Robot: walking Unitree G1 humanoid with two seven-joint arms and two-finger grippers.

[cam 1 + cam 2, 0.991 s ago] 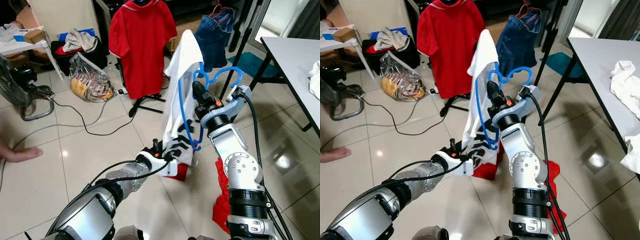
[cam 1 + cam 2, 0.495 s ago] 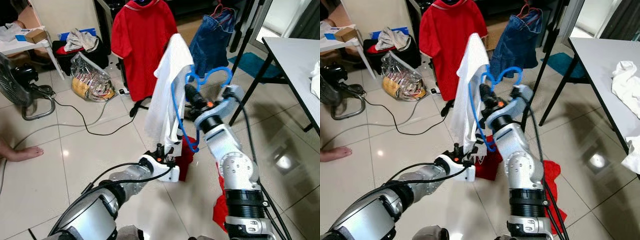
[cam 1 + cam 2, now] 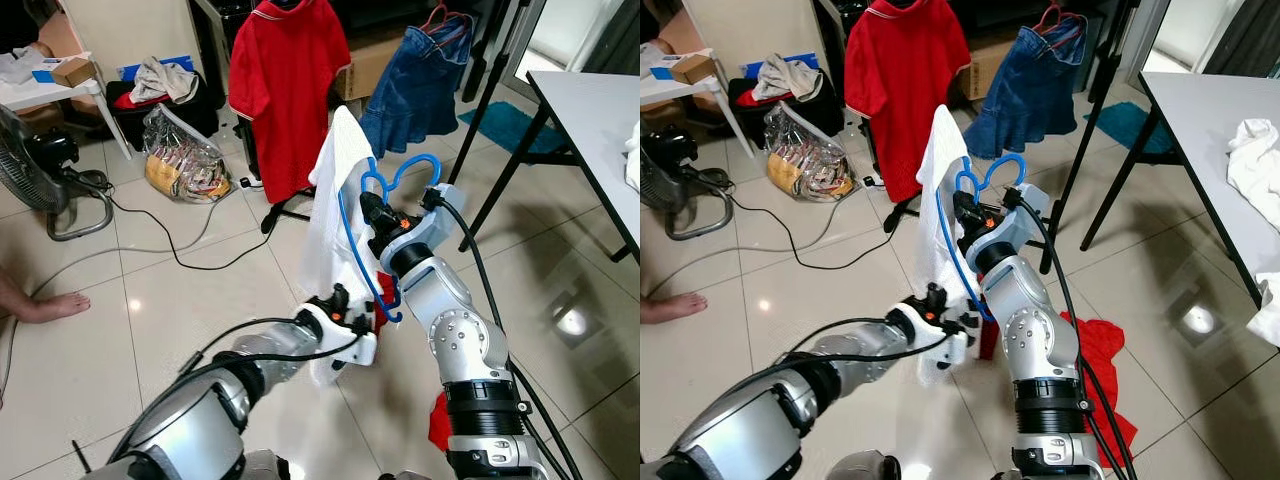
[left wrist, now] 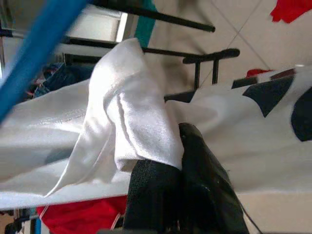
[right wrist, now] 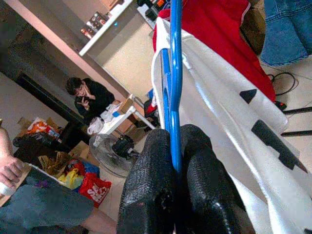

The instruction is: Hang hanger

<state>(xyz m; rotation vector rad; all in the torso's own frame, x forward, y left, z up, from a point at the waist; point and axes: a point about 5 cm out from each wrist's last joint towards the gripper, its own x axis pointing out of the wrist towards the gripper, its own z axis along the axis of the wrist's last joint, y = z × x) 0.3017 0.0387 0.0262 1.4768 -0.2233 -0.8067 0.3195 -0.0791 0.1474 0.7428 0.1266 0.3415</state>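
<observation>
A blue plastic hanger (image 3: 352,240) carries a white T-shirt (image 3: 330,190) with black marks, held up in front of me. My right gripper (image 3: 372,212) is shut on the hanger's blue bar (image 5: 174,83), with the hook (image 3: 405,170) pointing toward the clothes rack. Lower down, my left gripper (image 3: 340,298) is shut on the shirt's hem (image 4: 141,136). Behind stand a red polo shirt (image 3: 280,80) and a denim garment (image 3: 415,85) hanging on the rack.
A black rack foot (image 3: 290,205) and pole (image 3: 500,70) stand behind the shirt. Red cloth (image 3: 1095,350) lies on the tiles by my right arm. A table (image 3: 600,110) is at right, a fan (image 3: 40,170), cables and bags at left. A person's foot (image 3: 40,305) rests far left.
The right arm has drawn the hanger and shirt closer and lower. The left gripper has shifted right, still holding the hem. The camera view has shifted slightly.
</observation>
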